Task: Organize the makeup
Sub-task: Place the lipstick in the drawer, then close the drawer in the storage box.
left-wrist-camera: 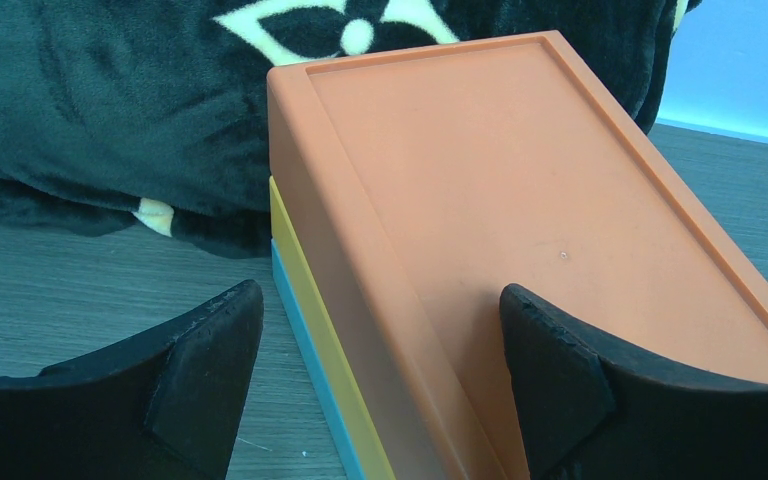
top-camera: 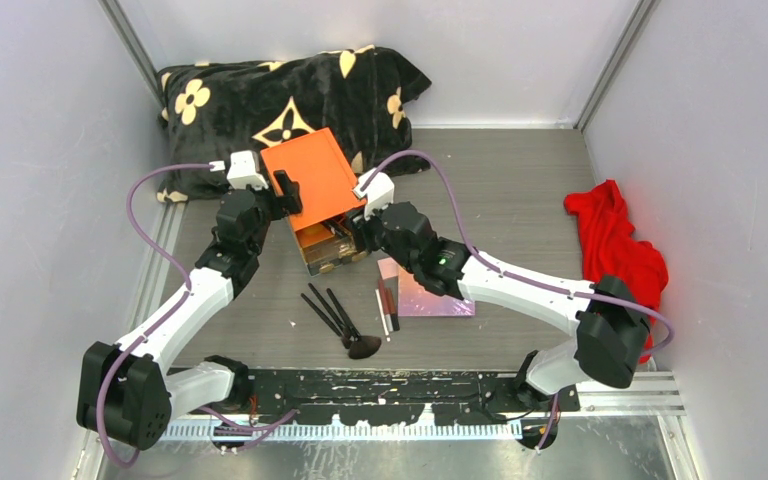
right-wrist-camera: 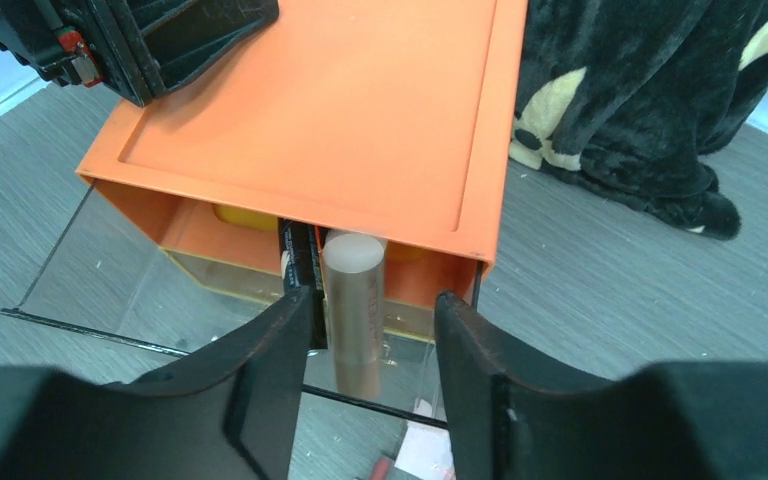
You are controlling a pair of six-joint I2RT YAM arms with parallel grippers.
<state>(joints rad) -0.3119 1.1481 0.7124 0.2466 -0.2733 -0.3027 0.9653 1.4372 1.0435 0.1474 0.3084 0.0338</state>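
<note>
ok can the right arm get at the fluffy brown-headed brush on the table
Likely yes: the fluffy brown-headed brush lies uncovered on the table in front of the orange box, and the right gripper is open.

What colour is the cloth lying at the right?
Red; the cloth shows best in top external view.

No legible text, numbers or brand marks anywhere in the room. Only sign-like marks: cream flower and diamond motifs on the black blanket point(top-camera: 290, 95); no letters distinguishable.
</note>
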